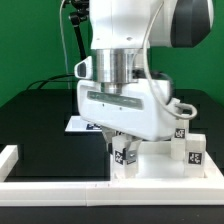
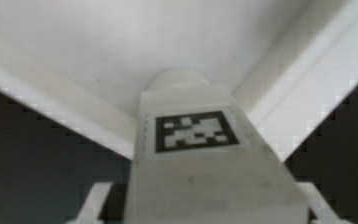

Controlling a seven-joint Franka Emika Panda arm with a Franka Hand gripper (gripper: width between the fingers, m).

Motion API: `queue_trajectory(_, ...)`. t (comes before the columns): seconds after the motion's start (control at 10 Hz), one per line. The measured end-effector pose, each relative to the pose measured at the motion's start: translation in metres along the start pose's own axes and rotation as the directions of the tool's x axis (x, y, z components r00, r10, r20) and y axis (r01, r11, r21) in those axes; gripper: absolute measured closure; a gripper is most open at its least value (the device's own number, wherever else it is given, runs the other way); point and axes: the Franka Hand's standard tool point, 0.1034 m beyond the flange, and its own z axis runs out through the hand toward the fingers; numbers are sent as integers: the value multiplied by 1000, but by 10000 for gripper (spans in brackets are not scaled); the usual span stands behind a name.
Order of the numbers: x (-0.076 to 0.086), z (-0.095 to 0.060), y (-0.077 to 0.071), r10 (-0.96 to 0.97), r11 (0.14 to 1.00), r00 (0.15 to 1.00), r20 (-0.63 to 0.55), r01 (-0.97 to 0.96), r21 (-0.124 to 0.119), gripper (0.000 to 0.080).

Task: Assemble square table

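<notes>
The arm reaches down over the near edge of the black table (image 1: 40,130), its gripper (image 1: 121,150) low above a white leg (image 1: 124,158) with a black-and-white tag. In the exterior view the two pale fingers (image 1: 113,146) sit on either side of the top of that leg, close against it. The wrist view looks straight down the same leg (image 2: 190,150), tag facing the camera, with a pale fingertip (image 2: 98,203) showing at each flank near the picture's edge. Whether the pads actually press the leg or stand a hair off it cannot be told (the jaws are narrow, but the contact itself is blurred).

The leg stands on the white slab (image 1: 150,168), which lies at the front of the table towards the exterior view's right. In the wrist view the slab (image 2: 87,70) fills the background, its raised rim running diagonally.

Two more legs (image 1: 187,147) stand upright on the slab further to the exterior view's right, tags visible.

A white rail (image 1: 60,188) runs along the front edge of the table. The marker board (image 1: 78,124) lies flat behind the gripper, mostly hidden by the arm.
</notes>
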Motion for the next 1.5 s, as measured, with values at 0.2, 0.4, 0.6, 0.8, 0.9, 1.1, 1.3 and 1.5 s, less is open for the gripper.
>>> queue_trajectory(0.2, 1, 0, 4, 244, 970, 970, 15, -243, -17, 503)
queue_trajectory(0.4, -2, 0, 5, 516, 856, 856, 39, -514, -44, 503)
queue_trajectory(0.6, -3, 0, 5, 701, 713, 709, 72, -700, -52, 503)
queue_trajectory(0.8, -3, 0, 5, 796, 605, 602, 67, -793, -65, 503)
queue_trajectory(0.9, -5, -1, 4, 824, 567, 563, 63, -821, -68, 503)
queue_trajectory(1.1, -6, 0, 4, 829, 560, 557, 61, -826, -68, 459)
queue_trajectory(1.3, -6, 1, 3, 775, 632, 629, 60, -773, -53, 284)
queue_trajectory(1.5, -15, 1, -2, 545, 838, 838, 37, -545, 3, 178)
